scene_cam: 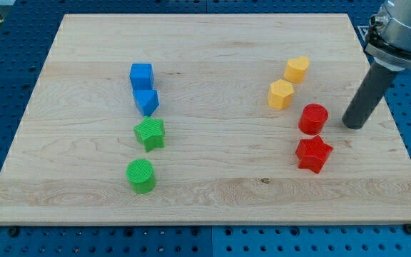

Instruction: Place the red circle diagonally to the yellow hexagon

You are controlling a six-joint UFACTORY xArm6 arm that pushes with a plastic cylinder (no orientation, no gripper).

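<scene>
The green circle [142,175] sits nearest me, far to the view's left of my tip [353,126], a bare rod touching nothing, just right of the red circle [313,118], where 1 skewed shove could knock the red star [314,154] or overshoot the yellow hexagon [281,94].

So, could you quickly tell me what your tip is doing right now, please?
My tip: holding nothing, on the board just to the view's right of the red circle, not touching it.
</scene>
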